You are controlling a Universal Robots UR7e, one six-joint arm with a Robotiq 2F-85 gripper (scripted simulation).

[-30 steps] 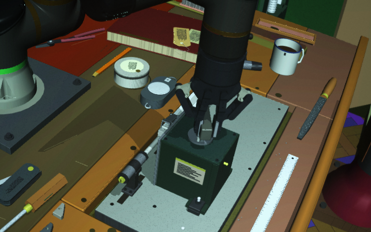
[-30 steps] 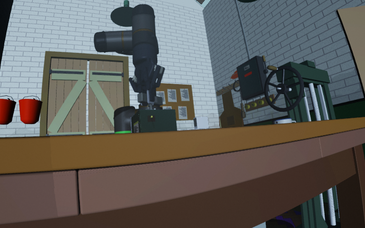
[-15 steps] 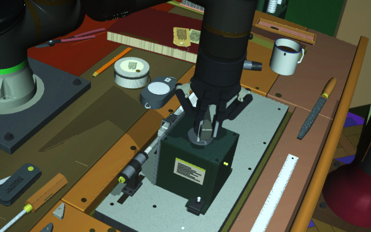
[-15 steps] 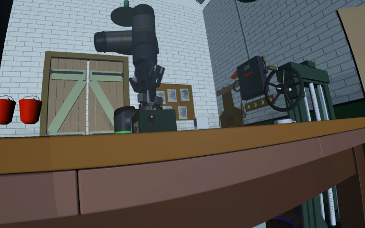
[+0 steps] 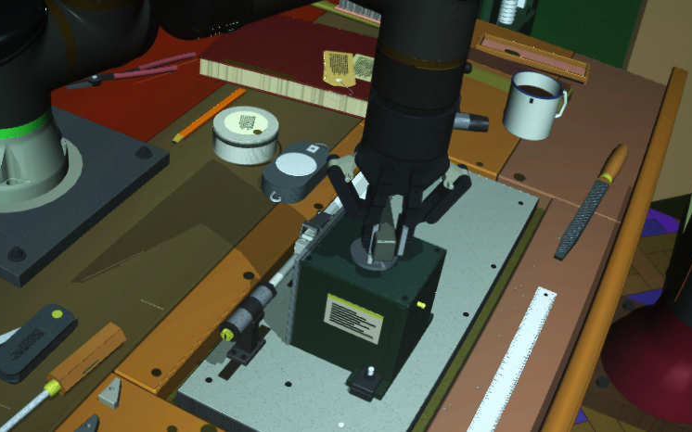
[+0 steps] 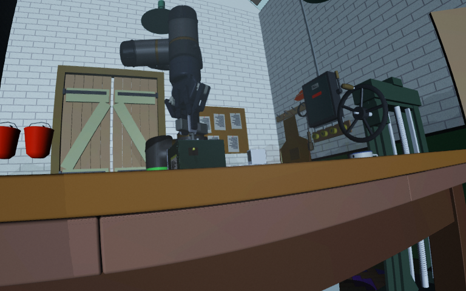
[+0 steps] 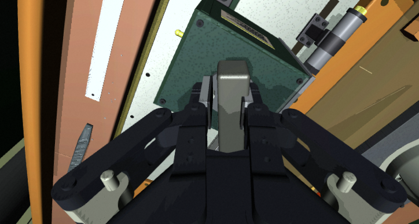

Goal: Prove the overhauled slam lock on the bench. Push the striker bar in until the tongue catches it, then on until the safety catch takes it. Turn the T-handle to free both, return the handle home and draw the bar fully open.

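The striker bar (image 5: 252, 308) is partly hidden where it enters the left side of the dark green lock box (image 5: 368, 300). Its grey grip with a yellow end knob (image 7: 359, 9) sticks out through a black guide block (image 5: 244, 343). The grey T-handle (image 7: 232, 104) on top of the box is held in my closed gripper (image 5: 385, 244), which stands straight above the box (image 6: 196, 153). A small yellow pin (image 5: 420, 305) sticks out of the box's right side.
A white mug (image 5: 534, 104) stands behind the grey base plate (image 5: 478, 252). A file (image 5: 588, 206) and a steel ruler (image 5: 515, 359) lie to the right. A tape measure (image 5: 294, 171) and a round tin (image 5: 245, 134) lie to the left. The bench's raised rim (image 5: 623, 257) runs along the right.
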